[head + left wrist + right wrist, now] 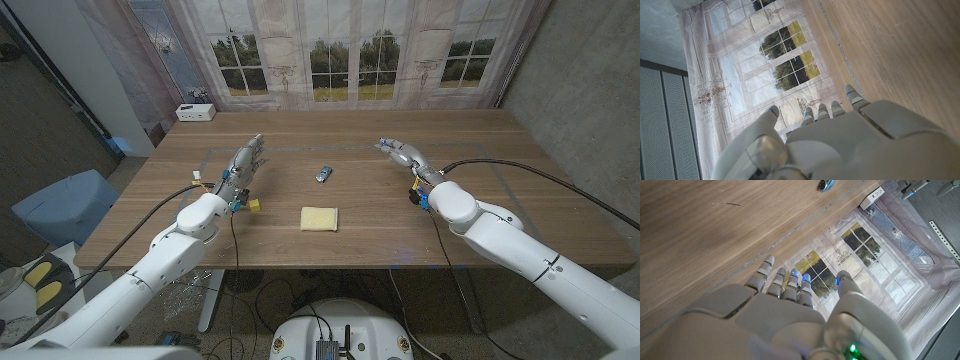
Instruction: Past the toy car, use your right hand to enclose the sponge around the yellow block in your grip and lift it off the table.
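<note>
Task not begun — the sponge (319, 218) lay untouched on the table (480, 150), nearer than the toy car (324, 174). Right hand (400, 154) hovered well apart, fingers spread, holding nothing — approach, enclosure and lift all remained.

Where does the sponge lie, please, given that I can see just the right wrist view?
Observer: The flat, pale yellow rectangular sponge lies mid-table, nearer the robot than the small blue-grey toy car.
Operator: Is the block touching it?
Observer: No. The small yellow block sits apart on the wood, beside the left arm's wrist.
Operator: And the left hand?
Observer: The left hand holds nothing, fingers spread, on the toy car's left.
</note>
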